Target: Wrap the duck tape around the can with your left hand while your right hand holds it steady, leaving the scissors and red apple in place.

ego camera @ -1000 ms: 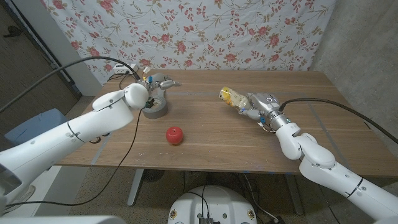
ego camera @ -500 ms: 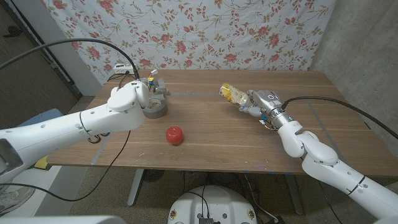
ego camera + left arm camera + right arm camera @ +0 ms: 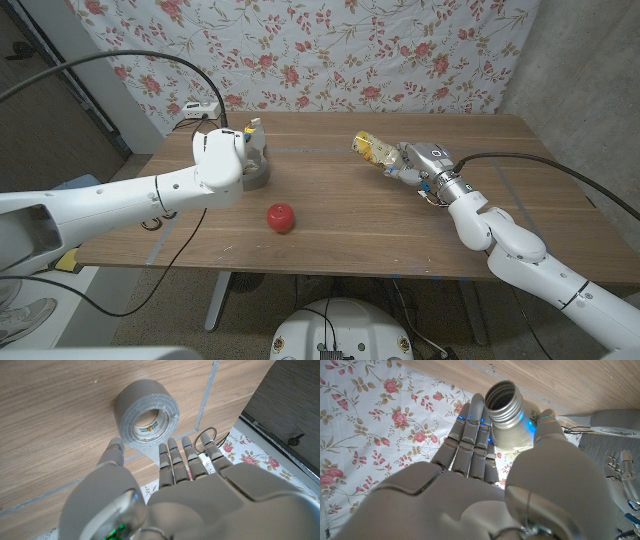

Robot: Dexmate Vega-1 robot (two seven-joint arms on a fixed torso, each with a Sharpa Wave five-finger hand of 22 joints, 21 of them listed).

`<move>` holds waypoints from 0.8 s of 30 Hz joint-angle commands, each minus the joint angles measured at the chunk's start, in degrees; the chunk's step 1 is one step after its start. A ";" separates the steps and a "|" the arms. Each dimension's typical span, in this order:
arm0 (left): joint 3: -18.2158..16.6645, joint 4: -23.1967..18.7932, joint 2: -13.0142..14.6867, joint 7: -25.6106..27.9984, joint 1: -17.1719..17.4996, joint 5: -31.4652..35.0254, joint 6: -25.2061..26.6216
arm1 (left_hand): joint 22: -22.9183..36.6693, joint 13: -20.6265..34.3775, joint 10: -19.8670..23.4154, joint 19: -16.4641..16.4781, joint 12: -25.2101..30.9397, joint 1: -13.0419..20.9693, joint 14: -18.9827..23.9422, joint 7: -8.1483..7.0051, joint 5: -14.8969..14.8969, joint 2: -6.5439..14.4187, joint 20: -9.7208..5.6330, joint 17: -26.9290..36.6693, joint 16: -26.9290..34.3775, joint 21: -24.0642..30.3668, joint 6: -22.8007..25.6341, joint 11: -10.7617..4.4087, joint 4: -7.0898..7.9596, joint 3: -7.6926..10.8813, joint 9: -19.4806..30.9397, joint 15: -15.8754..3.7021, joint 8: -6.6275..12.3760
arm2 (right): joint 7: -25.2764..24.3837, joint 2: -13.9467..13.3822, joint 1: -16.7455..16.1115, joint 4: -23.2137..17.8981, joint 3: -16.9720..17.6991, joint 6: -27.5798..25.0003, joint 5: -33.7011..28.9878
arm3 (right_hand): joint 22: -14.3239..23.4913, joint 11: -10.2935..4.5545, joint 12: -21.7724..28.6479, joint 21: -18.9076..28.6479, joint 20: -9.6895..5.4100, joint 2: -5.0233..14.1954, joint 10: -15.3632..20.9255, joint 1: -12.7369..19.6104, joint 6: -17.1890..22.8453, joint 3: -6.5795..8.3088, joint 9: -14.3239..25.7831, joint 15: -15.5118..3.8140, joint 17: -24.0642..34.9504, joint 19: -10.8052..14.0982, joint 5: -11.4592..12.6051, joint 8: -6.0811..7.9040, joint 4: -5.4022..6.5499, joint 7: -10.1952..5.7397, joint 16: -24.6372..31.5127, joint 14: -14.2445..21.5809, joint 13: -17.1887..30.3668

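One grey cylindrical duct tape roll lies on the wood-grain table, under the left hand, whose fingers are extended and hold nothing. Right hand grips the metal can above the table, before a floral backdrop; a smooth red apple sits near the tape.

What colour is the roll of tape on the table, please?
The roll of tape is grey, with a white printed core; the left wrist view shows it best.

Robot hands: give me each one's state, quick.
Left robot hand: open, fingers spread above the duck tape, holding nothing.
Right robot hand: holding the can.
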 commanded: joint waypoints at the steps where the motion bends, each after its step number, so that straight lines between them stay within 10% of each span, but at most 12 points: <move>1: -4.13 9.09 -5.39 -20.66 3.47 19.84 -9.55 | 0.19 0.38 -0.30 -0.63 0.31 1.19 -0.49 -0.02 0.06 0.02 -0.13 0.31 0.06 -0.26 0.99 0.09 0.05 -0.11 0.23 -0.34 0.24 | -0.13 0.26 -0.18 0.51 0.86 2.24 0.79 | 0.07 -8.14 0.61 0.44 -3.25 7.76 8.00 6.35 26.38 0.42 0.29 -12.95 0.46 -1.97 1.00 0.14 0.55 -12.62 -0.27 6.91 0.44; 24: -35.03 17.88 -23.02 -27.54 24.11 43.50 -36.46 | 0.23 1.19 -1.06 -0.68 1.10 0.34 -1.10 0.32 -0.22 0.63 -0.21 1.31 0.09 -0.42 0.70 0.57 1.64 -1.26 0.30 -0.08 -0.80 | -0.11 0.45 -1.00 0.56 2.38 4.34 1.15 | -0.05 -8.28 0.63 1.33 -3.50 7.66 8.00 6.55 26.45 0.37 0.47 -12.93 1.65 -2.49 1.03 -0.40 0.76 -12.59 -0.87 7.12 0.77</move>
